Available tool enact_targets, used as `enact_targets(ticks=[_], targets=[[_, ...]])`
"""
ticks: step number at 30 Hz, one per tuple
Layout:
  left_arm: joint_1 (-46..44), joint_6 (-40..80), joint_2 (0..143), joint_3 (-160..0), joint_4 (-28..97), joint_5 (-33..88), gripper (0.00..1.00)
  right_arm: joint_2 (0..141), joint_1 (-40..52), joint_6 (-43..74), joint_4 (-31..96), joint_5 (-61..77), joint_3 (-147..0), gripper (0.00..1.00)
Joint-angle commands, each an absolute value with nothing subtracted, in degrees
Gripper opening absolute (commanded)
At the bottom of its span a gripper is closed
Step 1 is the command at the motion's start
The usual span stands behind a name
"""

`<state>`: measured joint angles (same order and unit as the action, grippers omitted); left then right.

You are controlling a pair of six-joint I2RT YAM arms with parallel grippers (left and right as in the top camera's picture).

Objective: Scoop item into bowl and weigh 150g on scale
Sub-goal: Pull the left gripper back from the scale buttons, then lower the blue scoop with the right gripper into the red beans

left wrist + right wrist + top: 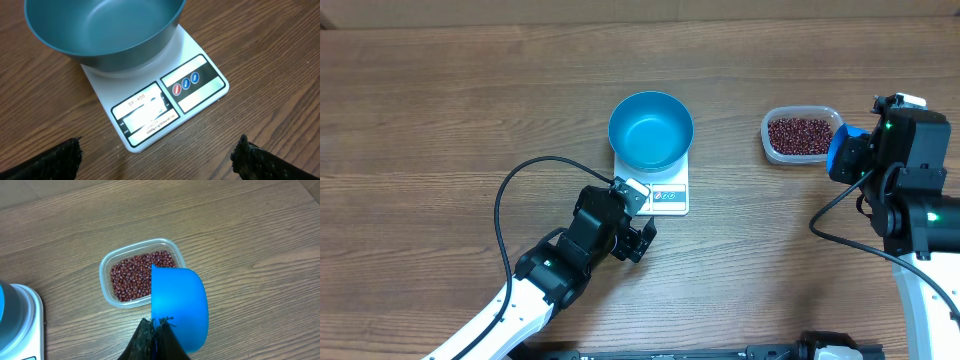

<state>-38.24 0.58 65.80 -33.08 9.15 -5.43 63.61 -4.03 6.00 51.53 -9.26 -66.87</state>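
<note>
Round deep blue bowl [651, 130], smooth, upright and empty, resting on the far part of a small flat white square scale [669, 196] near the middle of the counter [440, 110], overhanging its edges. Display window and three round buttons, one red and two blue, uncovered along the scale's near edge. Tiny dark red-brown beans [799, 136] heaped loosely inside a clear tub [765, 135], well to the right of bowl and scale.

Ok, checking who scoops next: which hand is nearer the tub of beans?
Right. The right hand, shut on the blue scoop, is just beside the tub; the open left hand is by the scale, well away.
</note>
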Motion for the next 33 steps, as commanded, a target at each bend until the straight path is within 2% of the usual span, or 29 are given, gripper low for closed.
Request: enact_targets(ticks=[1, 19, 33], targets=[[-38.26, 1.72, 65.89, -32.71, 8.82, -6.17, 0.99, 63.46, -4.21, 6.13, 51.13, -8.88, -68.71, 0.04], [-38.26, 1.72, 65.91, -32.71, 9.02, -6.17, 1.00, 65.87, -4.19, 3.92, 46.52, -6.33, -68.77, 0.04], [-38.26, 1.72, 65.89, -32.71, 9.02, -6.17, 1.00, 81.69, -4.19, -3.81, 46.68, -9.56, -79.07, 0.04]])
